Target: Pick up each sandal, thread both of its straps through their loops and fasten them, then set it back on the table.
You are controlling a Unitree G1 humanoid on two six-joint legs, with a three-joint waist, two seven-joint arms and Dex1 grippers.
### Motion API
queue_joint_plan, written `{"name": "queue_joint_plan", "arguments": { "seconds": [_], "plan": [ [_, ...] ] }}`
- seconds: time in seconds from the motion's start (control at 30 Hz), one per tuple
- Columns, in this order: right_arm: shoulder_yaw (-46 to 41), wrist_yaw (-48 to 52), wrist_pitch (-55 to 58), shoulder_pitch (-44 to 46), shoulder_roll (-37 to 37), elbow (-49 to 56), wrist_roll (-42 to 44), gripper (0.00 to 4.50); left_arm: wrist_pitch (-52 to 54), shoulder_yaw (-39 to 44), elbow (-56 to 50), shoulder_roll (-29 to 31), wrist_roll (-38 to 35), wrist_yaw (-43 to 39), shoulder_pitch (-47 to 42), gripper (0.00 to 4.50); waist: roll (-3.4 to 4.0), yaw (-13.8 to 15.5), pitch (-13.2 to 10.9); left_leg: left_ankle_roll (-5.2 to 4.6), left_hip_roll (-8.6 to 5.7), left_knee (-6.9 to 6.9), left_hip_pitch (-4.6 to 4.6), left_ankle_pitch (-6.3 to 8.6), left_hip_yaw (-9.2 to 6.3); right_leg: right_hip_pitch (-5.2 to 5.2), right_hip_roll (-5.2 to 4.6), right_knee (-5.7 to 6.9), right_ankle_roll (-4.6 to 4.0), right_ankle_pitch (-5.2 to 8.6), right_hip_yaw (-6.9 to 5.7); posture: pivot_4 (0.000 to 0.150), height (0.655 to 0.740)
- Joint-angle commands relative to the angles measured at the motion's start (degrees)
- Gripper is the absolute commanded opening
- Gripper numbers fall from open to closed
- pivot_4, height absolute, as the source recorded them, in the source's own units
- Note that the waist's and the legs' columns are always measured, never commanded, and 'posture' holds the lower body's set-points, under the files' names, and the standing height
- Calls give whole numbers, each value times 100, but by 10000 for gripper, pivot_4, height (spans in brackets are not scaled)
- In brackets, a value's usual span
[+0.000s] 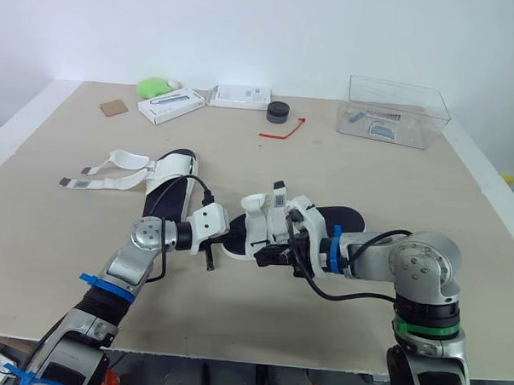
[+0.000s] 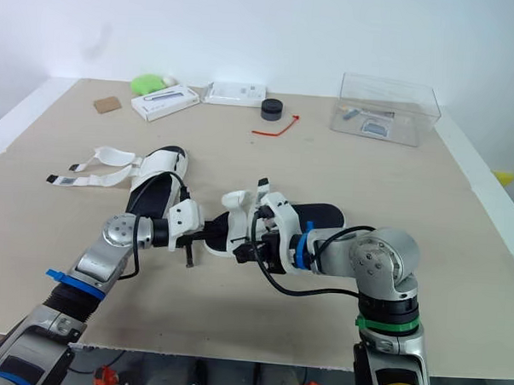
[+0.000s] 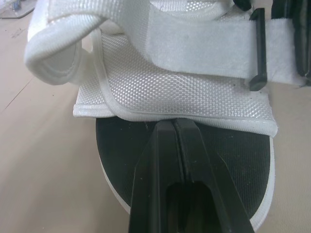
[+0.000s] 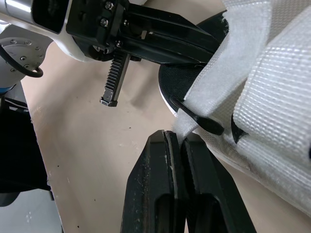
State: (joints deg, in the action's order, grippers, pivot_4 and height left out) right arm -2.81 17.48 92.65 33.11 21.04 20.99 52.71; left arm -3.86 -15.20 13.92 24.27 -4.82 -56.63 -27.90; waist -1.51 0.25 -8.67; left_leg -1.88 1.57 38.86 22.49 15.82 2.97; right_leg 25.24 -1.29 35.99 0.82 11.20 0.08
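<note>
Closest in, the two arms meet over the front middle of the table, both working on the front sandal, which lies on its black sole with the toe toward the left arm. From that side the left gripper reaches in with its fingers pressed together, no gap between them; the tips sit over the black insole against the edge of the white mesh flap, and I cannot tell whether anything is caught between them. From the opposite side comes the right gripper, closed and pinching the end of a white strap of this sandal between its fingers. One white strap already passes through a black loop. In the head views the right wrist and its black cable cover the middle of the shoe, so the strap ends there are hard to make out. Just behind the left arm lies the second sandal, flat on the table, its two white straps spread loose and unfastened toward the left edge. Well apart along the far side stand a brown card, a green object, a white box, a white packet, a black round puck, a red tie and a clear plastic box.
</note>
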Motion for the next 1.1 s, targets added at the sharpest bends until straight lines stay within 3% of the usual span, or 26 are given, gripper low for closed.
{"name": "queue_joint_plan", "arguments": {
  "seconds": [0.03, 0.6, 0.9, 1.03, 1.1],
  "plan": [
    [107, 84, -15, -77, 319, 101, 550, 473, 210, -192, 234, 64, 278, 16, 187, 0, 0, 3, 0, 0, 0, 0, 0, 0, 0, 0, 0, 0, 0, 0, -1, 1500, 7400],
    [603, 224, -15, -247, 1906, 472, 2893, 473, 187, -210, 258, 71, 291, 10, 192, 0, -2, 4, 0, 0, -7, -11, -3, 0, -1, -3, -1, -2, 8, 13, 6, 1500, 7400],
    [575, 208, -145, -167, 2005, 476, 3027, 473, 165, -231, 272, 58, 310, 25, 203, 0, -3, 12, 1, -2, -19, -24, -2, 2, -8, -5, -3, -2, 14, 30, 11, 1500, 7400],
    [686, 1206, -739, -84, 2792, 1236, 2214, 14419, 160, -242, 260, 57, 308, 30, 217, 0, 0, 15, -1, -2, -25, -24, -1, 2, -8, -4, -7, -2, 17, 31, 11, 1500, 7400],
    [1142, 2136, -1865, -158, 3596, 1609, 986, 22451, 145, -243, 292, 53, 312, 27, 195, 0, -1, 14, 1, -2, -28, -24, -1, 2, -11, -3, -10, -2, 22, 34, 4, 1500, 7400]
  ]
}}
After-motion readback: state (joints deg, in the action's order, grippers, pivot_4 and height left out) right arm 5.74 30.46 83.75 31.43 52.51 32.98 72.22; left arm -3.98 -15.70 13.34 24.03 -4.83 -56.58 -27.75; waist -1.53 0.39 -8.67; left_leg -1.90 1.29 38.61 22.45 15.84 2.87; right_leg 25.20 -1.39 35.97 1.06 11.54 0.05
